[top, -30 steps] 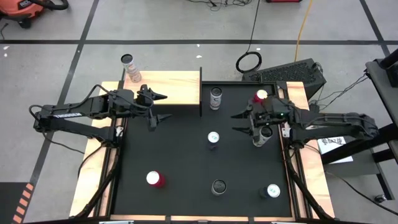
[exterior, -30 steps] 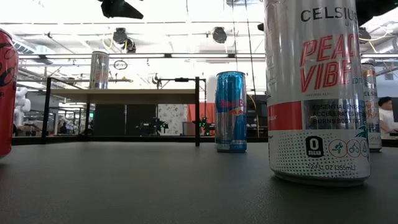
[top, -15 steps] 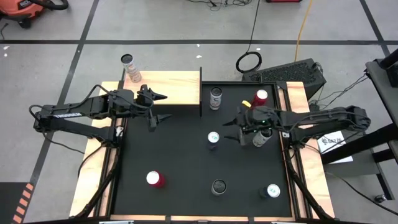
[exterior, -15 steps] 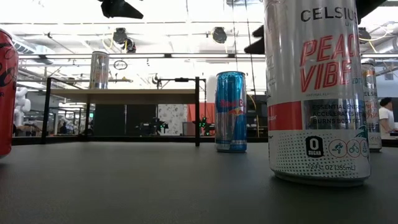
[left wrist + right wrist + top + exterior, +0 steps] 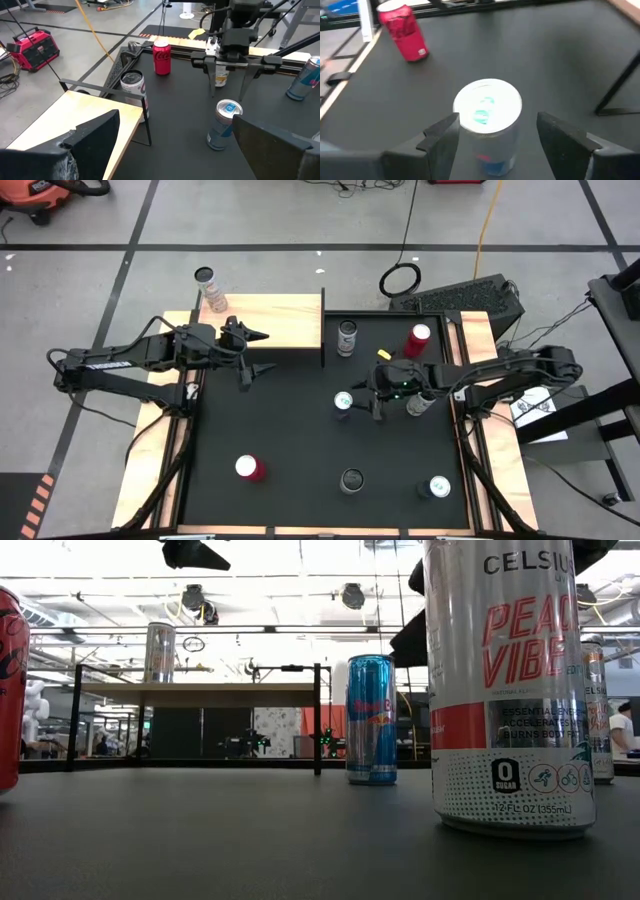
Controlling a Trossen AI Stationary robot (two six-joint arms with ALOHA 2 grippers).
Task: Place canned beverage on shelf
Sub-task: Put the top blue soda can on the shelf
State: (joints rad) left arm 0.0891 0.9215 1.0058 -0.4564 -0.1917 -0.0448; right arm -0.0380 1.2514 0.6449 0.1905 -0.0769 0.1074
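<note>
The desk [image 5: 290,430] is matte black, edged in pale wood strips. The shelf [image 5: 285,320], at eleven o'clock, is light natural wood on thin black legs. A blue and silver can [image 5: 371,720] with red lettering stands near the centre. Red cans sit at one o'clock [image 5: 418,338] and seven o'clock [image 5: 248,468]. A white and silver can [image 5: 508,680] carries red lettering, a red band and a dotted pattern. Both arms are dark
</note>
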